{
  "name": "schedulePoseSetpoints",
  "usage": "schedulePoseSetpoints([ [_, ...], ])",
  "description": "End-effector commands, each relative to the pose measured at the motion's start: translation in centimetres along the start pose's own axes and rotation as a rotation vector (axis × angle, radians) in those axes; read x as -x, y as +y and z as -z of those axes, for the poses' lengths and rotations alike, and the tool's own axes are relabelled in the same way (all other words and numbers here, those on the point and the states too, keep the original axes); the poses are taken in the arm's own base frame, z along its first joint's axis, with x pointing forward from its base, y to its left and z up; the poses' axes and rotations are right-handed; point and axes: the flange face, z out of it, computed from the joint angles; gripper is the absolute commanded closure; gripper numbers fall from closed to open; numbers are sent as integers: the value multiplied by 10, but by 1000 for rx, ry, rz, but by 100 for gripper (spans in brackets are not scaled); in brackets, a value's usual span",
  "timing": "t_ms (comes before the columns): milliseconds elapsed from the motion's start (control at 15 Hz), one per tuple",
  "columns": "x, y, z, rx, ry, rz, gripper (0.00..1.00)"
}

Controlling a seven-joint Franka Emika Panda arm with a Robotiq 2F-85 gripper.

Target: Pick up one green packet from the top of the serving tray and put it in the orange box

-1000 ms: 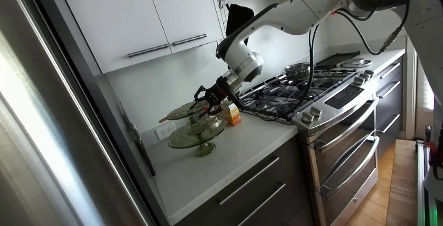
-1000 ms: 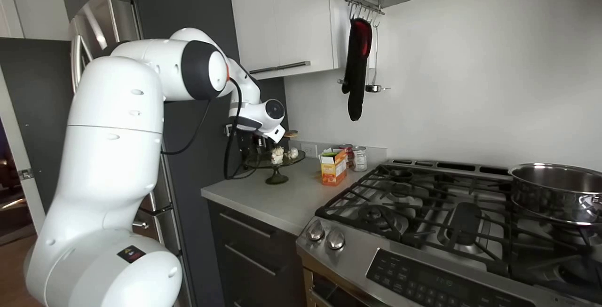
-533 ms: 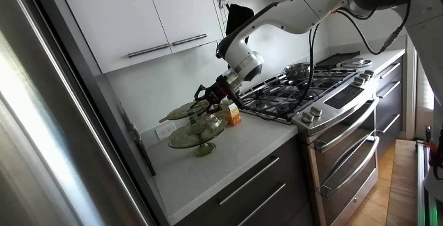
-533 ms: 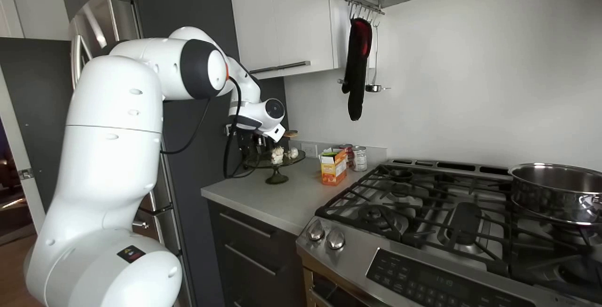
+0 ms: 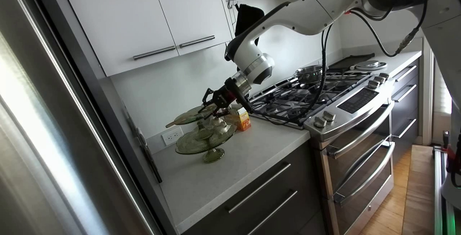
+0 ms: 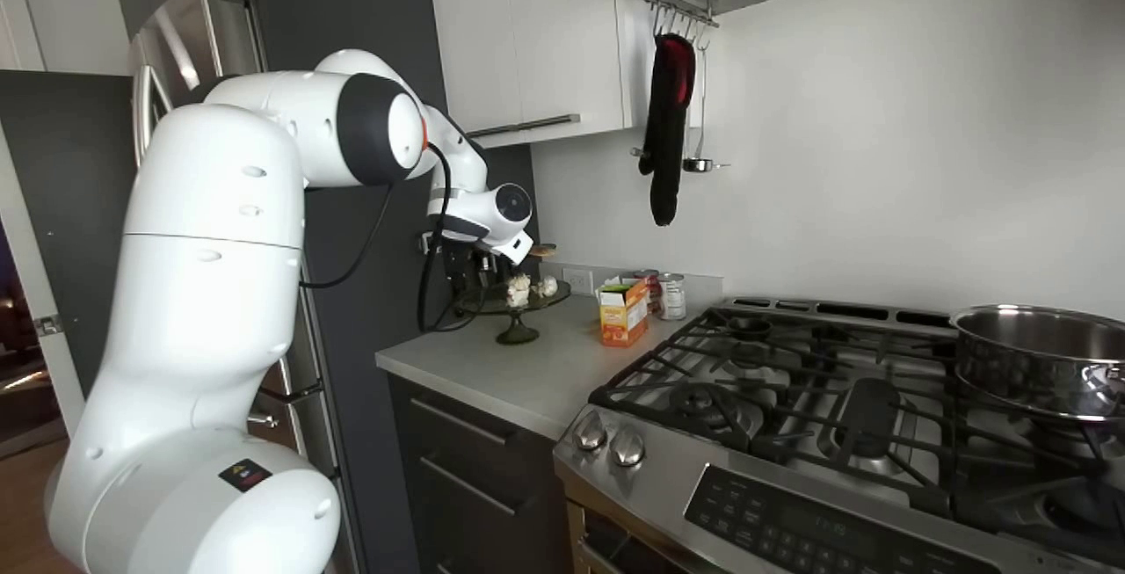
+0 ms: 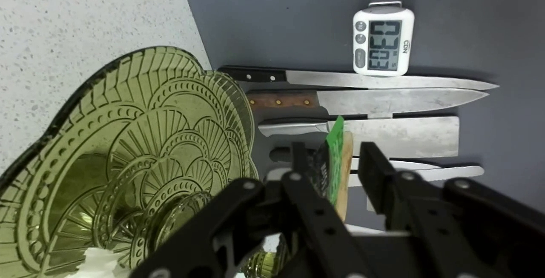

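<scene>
The serving tray is a two-tier olive-green glass stand [image 5: 191, 145] on the counter; its lower plate also shows in the other exterior view [image 6: 482, 302] and its glass in the wrist view [image 7: 170, 141]. A green packet [image 7: 336, 159] stands edge-on between my fingers in the wrist view, with a dark side and a wood-coloured strip beside it. My gripper [image 7: 334, 169] is part closed around the packet; a gap shows at the right finger. In an exterior view my gripper [image 5: 210, 112] is at the top plate. The orange box [image 5: 246, 120] stands upright with raised flaps [image 6: 624, 315].
White garlic-like bulbs [image 6: 518, 291] sit on the lower plate. Cans [image 6: 671, 297] stand behind the orange box. Several knives [image 7: 400, 135] and a timer [image 7: 383, 41] hang on the dark side panel. The stove [image 6: 791, 416] with a pot [image 6: 1041, 363] adjoins the counter; cabinets [image 5: 144, 19] hang above.
My fingers have moved closer together, the lower one rising in an exterior view. The arm has barely moved; the stand and the orange box stay in place.
</scene>
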Motion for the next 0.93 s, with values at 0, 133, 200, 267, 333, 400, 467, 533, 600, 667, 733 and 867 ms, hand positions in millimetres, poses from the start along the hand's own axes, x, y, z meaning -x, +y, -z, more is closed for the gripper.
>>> schedulePoseSetpoints([
  [0,1,2,-5,-22,-7,0,66],
  [133,1,3,-7,-19,-10,2,63],
  [200,1,4,-8,-19,-9,2,63],
  [267,1,4,-9,-19,-8,4,63],
  [333,1,4,-10,-21,-7,5,63],
  [400,1,5,-10,-21,-2,8,63],
  [467,1,4,-10,-25,-1,9,66],
  [533,0,4,-11,-29,2,11,71],
  [600,-1,3,-11,-33,3,14,78],
  [667,-1,3,-11,-36,5,15,86],
  [733,-2,3,-11,-37,7,16,89],
  [867,-3,4,-12,-36,8,16,89],
])
